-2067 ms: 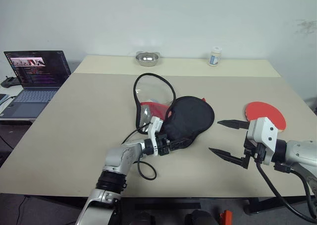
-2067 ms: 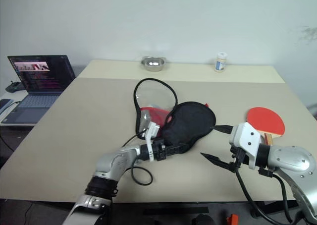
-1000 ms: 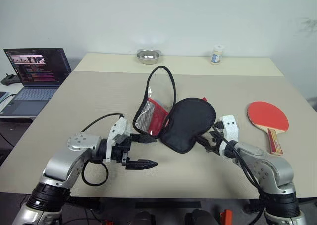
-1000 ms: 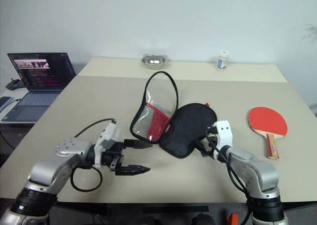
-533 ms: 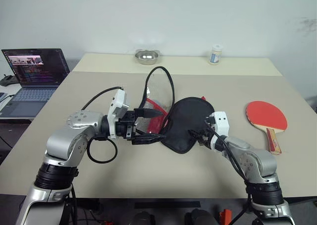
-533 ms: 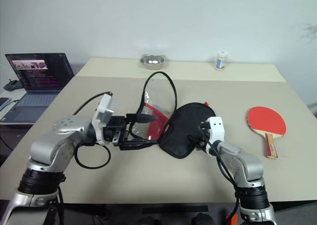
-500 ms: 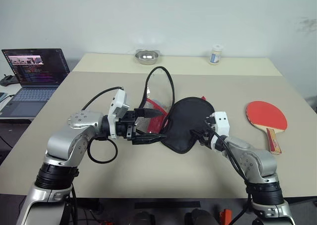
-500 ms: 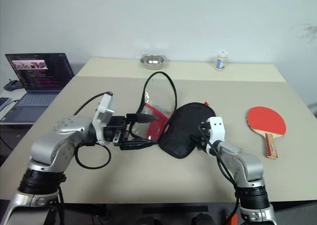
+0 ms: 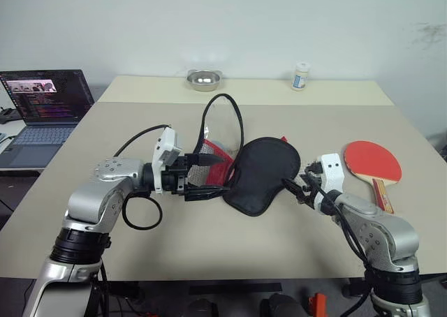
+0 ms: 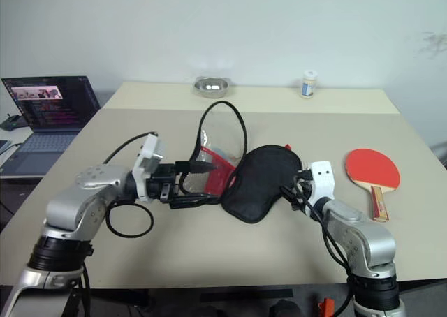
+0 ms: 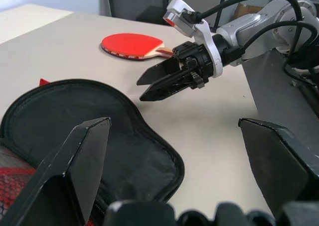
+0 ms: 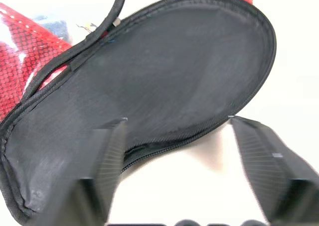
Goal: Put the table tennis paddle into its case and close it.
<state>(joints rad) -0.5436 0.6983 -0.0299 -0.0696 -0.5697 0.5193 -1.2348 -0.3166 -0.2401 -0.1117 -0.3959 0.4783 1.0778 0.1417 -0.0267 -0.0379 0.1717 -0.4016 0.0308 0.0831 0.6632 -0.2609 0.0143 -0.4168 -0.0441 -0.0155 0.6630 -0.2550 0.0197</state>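
Table [image 9: 126, 142]: bare surface on all sides of the work.

Case [image 9: 262, 174]: mid-table, unzipped, black half flat with long axis running diagonally from near left to far right, red mesh half propped up beside it.

Table tennis paddle [image 9: 372, 162]: outside the case, well to the robot's right, handle toward the near edge, apparently flat.

Left gripper [image 9: 208, 176]: fingers spread, at the red half, gripping nothing.

Right gripper [image 11: 162, 81]: fingers apart, empty, just off the black half's rim, between case and paddle; nearer arm for the paddle.
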